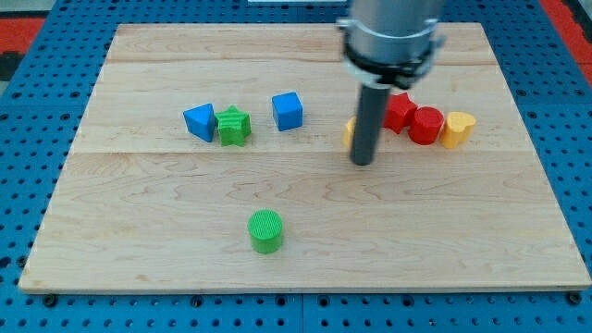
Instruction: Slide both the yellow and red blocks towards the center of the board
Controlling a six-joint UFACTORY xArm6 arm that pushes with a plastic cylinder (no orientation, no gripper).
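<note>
Fingers are something this arm does not have, so nothing is being held; it ends in a dark rod, and my tip (363, 163) rests on the wooden tabletop (139, 213) a bit to the view's right of the middle. Just behind the rod, a small yellow block (349, 132) peeks out on its left side, and I cannot tell its shape or whether it touches the rod. To the view's right of the rod sit a red star-like block (400, 111), then a red cylinder (426, 125) touching it, then a yellow rounded block (457, 129) right beside that one. Over on the view's left are a blue triangle-like block (200, 121) touching a green star block (233, 126), and a blue cube (288, 110) near them. Down toward the view's bottom stands a green cylinder (266, 230), well apart from the others.
</note>
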